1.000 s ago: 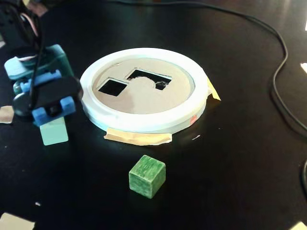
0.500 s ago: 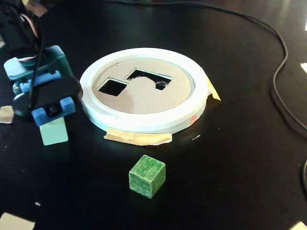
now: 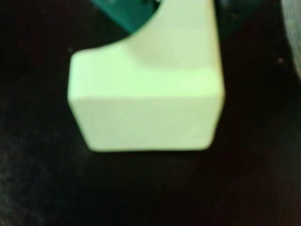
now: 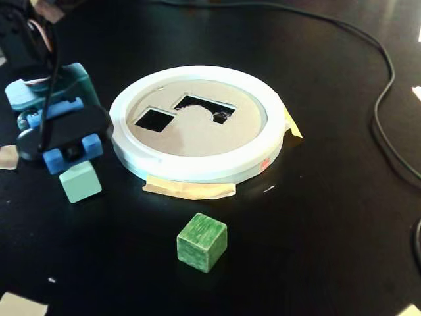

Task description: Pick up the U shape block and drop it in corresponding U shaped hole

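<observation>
the u block (image 4: 80, 182) sits at the left edge of the fixed view, just under the gripper (image 4: 71, 158) and tilted, one corner turned toward the camera. half a second ago it stood square at about the same height in the frame; it now looks rotated but not lifted, so the carry to the hole can't start yet. in the wrist view the block (image 3: 146, 108) fills the frame, its curved notch at the top with a teal finger (image 3: 127, 12) showing through it. the gripper seems closed on the block, though the fingertips are hidden behind the blue camera mount, so the grip is a judgement.

to the right, near but apart, lies the white ring (image 4: 197, 168) around a tan disc with two cutouts: the u hole (image 4: 200, 105) and a square hole (image 4: 154, 119). blocks number two: the u block and one dark green cube (image 4: 201, 241), lower centre, untouched. one black cable (image 4: 381, 112) loops at right.
</observation>
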Motion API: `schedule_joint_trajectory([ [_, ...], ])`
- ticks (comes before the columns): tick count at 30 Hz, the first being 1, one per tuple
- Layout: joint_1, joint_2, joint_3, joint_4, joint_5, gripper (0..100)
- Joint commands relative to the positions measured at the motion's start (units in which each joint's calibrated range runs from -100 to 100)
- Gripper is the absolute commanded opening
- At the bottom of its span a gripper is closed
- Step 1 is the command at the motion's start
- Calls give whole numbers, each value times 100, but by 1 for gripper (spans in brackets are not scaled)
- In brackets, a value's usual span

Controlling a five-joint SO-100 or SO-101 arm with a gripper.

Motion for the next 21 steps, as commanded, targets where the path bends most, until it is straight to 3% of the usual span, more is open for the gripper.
schedule_joint_trajectory([
  [1, -22, -888, -84, -49, -147, 1],
  [7, 128, -1882, -147, -39, 498, 1],
  [13, 515, -2366, -639, -49, 1568, 1],
  [21, 403, -2213, -1441, -59, 1714, 1],
])
